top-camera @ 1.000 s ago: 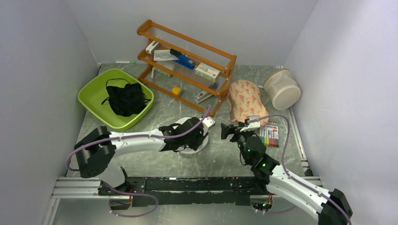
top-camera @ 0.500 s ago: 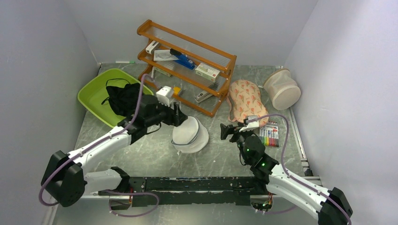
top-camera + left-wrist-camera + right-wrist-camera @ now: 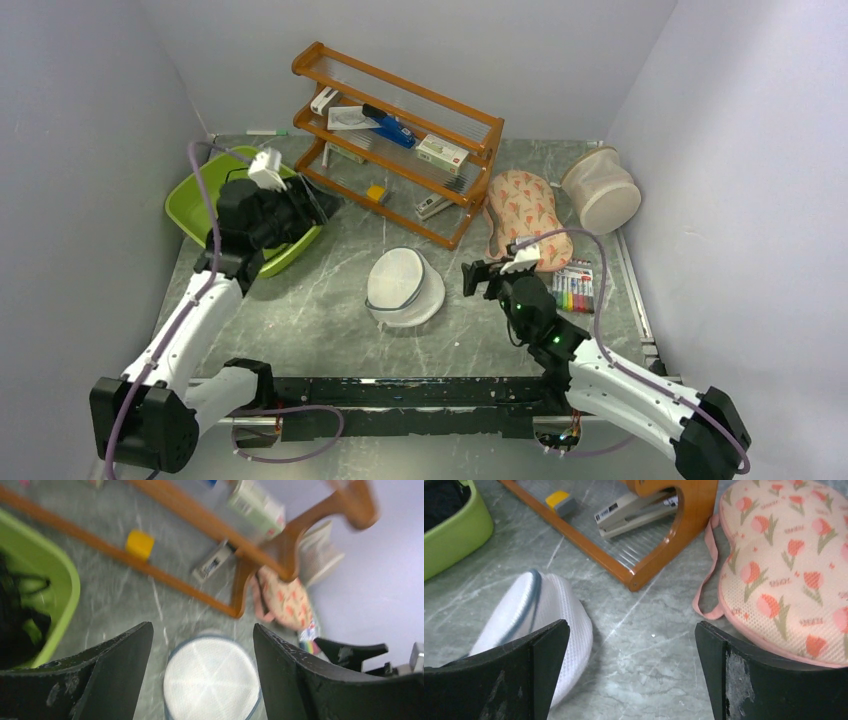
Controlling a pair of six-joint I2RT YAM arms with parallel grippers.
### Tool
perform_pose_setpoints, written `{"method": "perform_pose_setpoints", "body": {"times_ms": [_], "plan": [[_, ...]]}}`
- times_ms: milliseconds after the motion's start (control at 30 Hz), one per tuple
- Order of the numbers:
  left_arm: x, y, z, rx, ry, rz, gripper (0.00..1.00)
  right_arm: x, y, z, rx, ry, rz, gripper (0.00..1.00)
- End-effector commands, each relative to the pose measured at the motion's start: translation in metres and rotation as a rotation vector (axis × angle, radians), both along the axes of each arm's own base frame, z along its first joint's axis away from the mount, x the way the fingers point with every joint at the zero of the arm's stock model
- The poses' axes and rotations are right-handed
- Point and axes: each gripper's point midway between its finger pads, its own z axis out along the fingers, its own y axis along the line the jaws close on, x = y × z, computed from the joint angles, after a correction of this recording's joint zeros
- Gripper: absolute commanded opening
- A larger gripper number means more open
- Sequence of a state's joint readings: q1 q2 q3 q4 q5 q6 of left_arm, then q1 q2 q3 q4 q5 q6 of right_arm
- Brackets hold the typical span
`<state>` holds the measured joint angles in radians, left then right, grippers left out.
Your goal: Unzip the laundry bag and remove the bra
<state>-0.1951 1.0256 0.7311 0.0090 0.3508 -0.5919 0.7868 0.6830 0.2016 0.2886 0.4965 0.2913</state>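
Observation:
The white mesh laundry bag (image 3: pixel 404 287) lies mid-table, tilted, with a grey-blue zip edge; I cannot tell whether the zip is open. It also shows in the left wrist view (image 3: pixel 212 680) and the right wrist view (image 3: pixel 544 615). The black bra (image 3: pixel 17 630) lies in the green tray (image 3: pixel 195 195), mostly hidden in the top view by my left gripper (image 3: pixel 305 212). That gripper hovers over the tray's right side, open and empty (image 3: pixel 202 635). My right gripper (image 3: pixel 480 278) is open and empty, low, just right of the bag (image 3: pixel 630 630).
A wooden three-shelf rack (image 3: pixel 400 140) with small boxes stands at the back. A cream pouch with an orange pattern (image 3: pixel 525 215), a beige mesh cylinder (image 3: pixel 600 190) and a marker set (image 3: pixel 573 290) are on the right. A stapler (image 3: pixel 634 512) lies on the rack's bottom shelf.
My left arm has swung from the white bag up and back left to above the green tray. The bag now lies uncovered. My right gripper has shifted slightly left.

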Motion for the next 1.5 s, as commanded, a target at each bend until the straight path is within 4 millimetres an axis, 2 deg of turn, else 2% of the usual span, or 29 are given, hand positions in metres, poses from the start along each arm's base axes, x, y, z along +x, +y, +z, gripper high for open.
{"method": "perform_pose_setpoints", "body": {"times_ms": [0, 133, 233, 367, 533, 667, 767, 833, 967, 1467], "plan": [[0.013, 0.011, 0.089, 0.005, -0.164, 0.039, 0.84, 0.010, 0.003, 0.049, 0.002, -0.020, -0.023, 1.00], [0.019, 0.029, 0.157, 0.107, -0.331, 0.103, 0.86, 0.016, -0.005, 0.101, -0.014, -0.055, -0.073, 1.00], [0.021, 0.049, 0.188, 0.223, -0.426, 0.184, 0.89, 0.020, -0.017, 0.133, -0.030, -0.083, -0.121, 1.00], [0.018, 0.070, 0.202, 0.292, -0.472, 0.280, 0.92, 0.032, -0.041, 0.167, -0.052, -0.095, -0.193, 1.00], [0.003, 0.082, 0.220, 0.324, -0.527, 0.336, 0.94, 0.043, -0.075, 0.218, -0.056, -0.113, -0.268, 1.00], [-0.013, 0.079, 0.243, 0.343, -0.581, 0.341, 0.94, 0.035, -0.088, 0.266, -0.049, -0.165, -0.312, 1.00], [-0.025, 0.075, 0.253, 0.345, -0.619, 0.330, 0.94, 0.025, -0.100, 0.297, -0.023, -0.198, -0.353, 1.00], [-0.031, 0.076, 0.255, 0.344, -0.630, 0.334, 0.95, 0.020, -0.105, 0.306, -0.010, -0.217, -0.364, 1.00], [-0.036, 0.073, 0.254, 0.342, -0.644, 0.318, 0.95, 0.014, -0.102, 0.311, 0.013, -0.237, -0.335, 1.00], [-0.029, 0.068, 0.245, 0.340, -0.626, 0.296, 0.94, 0.006, -0.112, 0.304, 0.045, -0.271, -0.365, 1.00]]}}
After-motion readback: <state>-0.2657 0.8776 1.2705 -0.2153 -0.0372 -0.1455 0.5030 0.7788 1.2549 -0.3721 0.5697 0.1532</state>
